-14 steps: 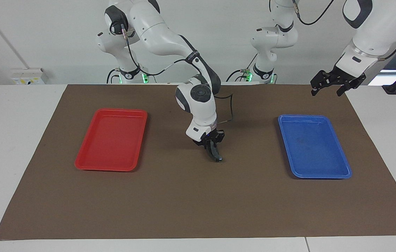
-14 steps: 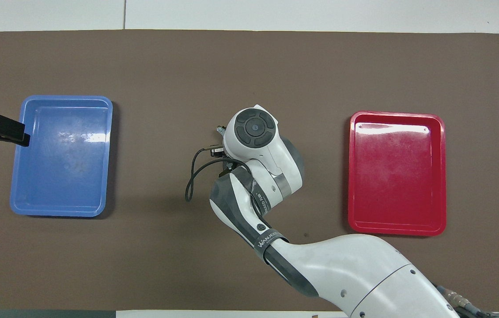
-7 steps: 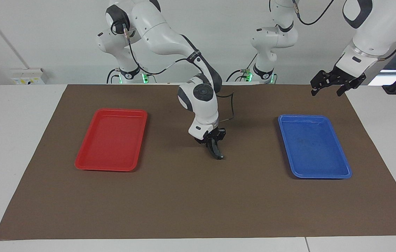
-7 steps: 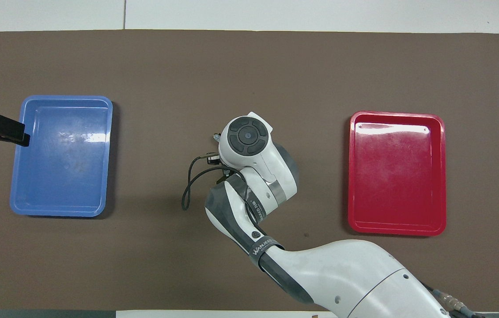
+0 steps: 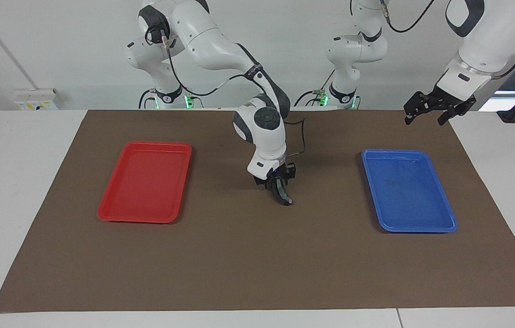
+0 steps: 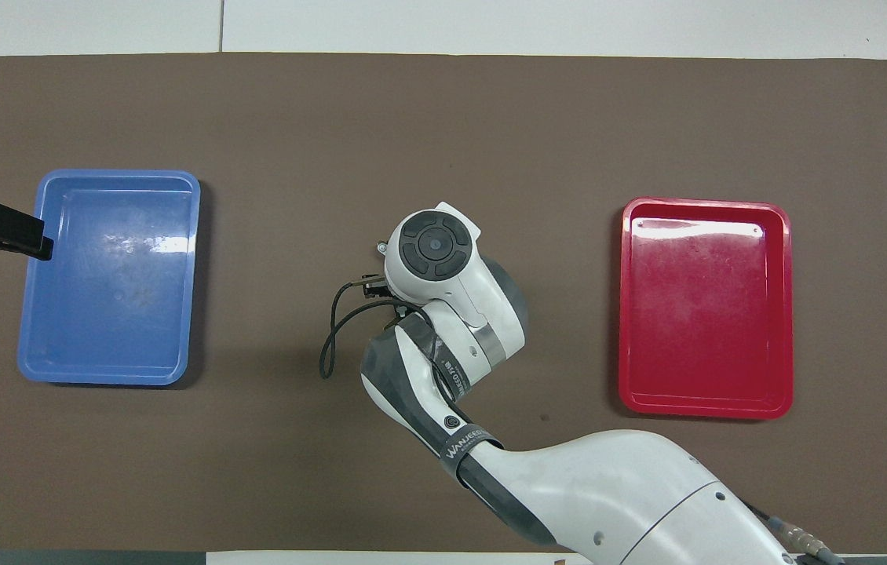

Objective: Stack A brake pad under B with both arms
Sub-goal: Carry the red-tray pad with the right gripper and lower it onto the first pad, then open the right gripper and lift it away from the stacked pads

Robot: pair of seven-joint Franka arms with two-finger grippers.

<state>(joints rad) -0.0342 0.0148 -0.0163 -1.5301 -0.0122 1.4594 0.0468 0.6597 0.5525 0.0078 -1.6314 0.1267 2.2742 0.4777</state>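
Black and raised, the left gripper [image 5: 425,119] waits over the brown mat's [image 5: 239,264] side edge, close to the blue tray [image 5: 440,226]. Its jaws stand apart and hold nothing.

Farther out, at the middle of the mat, the right arm bends steeply down between the two trays. The right gripper [image 5: 278,187] is opening to release B [image 5: 283,197], the curved black pad, which is on edge with its pale-marked tip pointing down, just above or touching the mat; I cannot tell which. From overhead the arm hides both gripper and pad.

The blue tray and the red tray [image 5: 143,221] lie toward opposite ends of the mat, each holding nothing. The A brake pad shows in neither view.

The step in hand seems to be setting B down. Next, B likely needs turning flat and setting on top of A, once A lies in place.
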